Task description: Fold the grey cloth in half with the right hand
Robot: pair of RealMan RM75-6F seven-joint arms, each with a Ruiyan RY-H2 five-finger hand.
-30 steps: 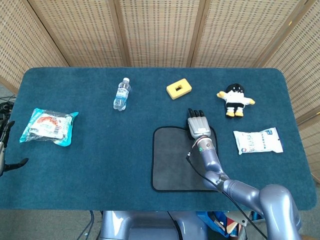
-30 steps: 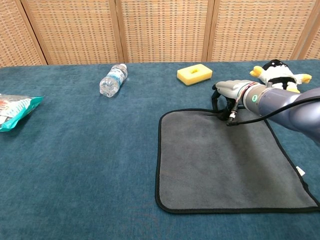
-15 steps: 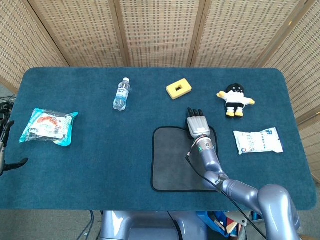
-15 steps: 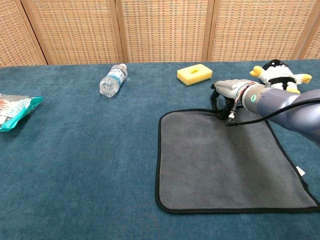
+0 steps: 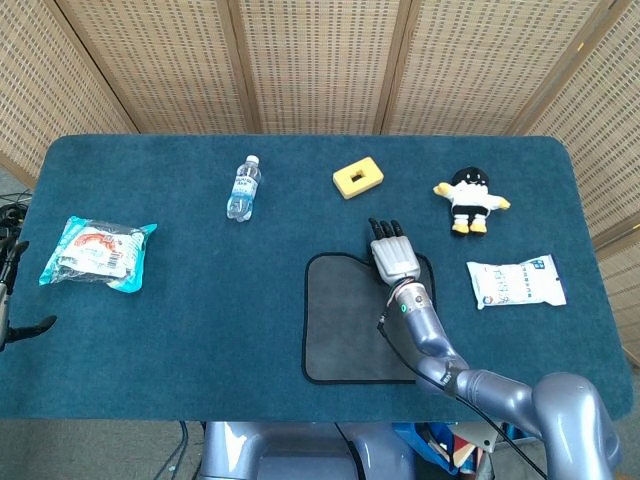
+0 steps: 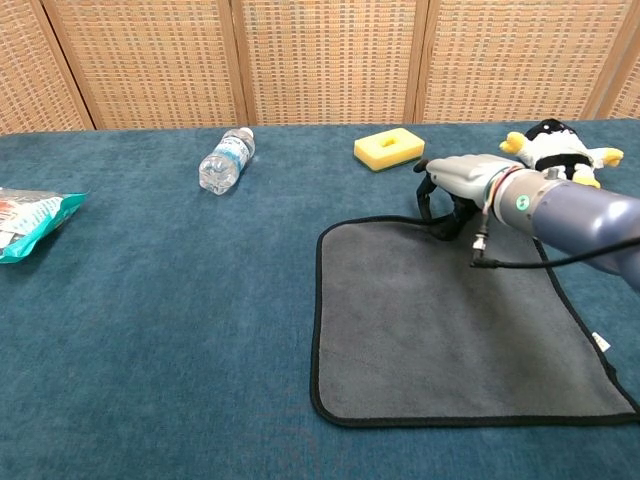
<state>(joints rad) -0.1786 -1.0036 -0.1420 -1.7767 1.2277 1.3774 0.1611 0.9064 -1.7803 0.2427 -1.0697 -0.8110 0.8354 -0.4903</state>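
Blue felt covers the table [image 5: 200,300], where the grey cloth [image 5: 350,320], seemingly soft, light and limp, lies flat at 5 o'clock, best pinched at its far hem, where the right hand [image 5: 391,252] rests, fingers curled, grip unclear.

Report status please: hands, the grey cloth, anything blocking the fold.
Right hand at far edge of grey cloth, fingers curled down, grip unclear. Left hand at far left edge of view. Cloth flat, unfolded. Nothing on it; yellow sponge and plush toy stand apart.
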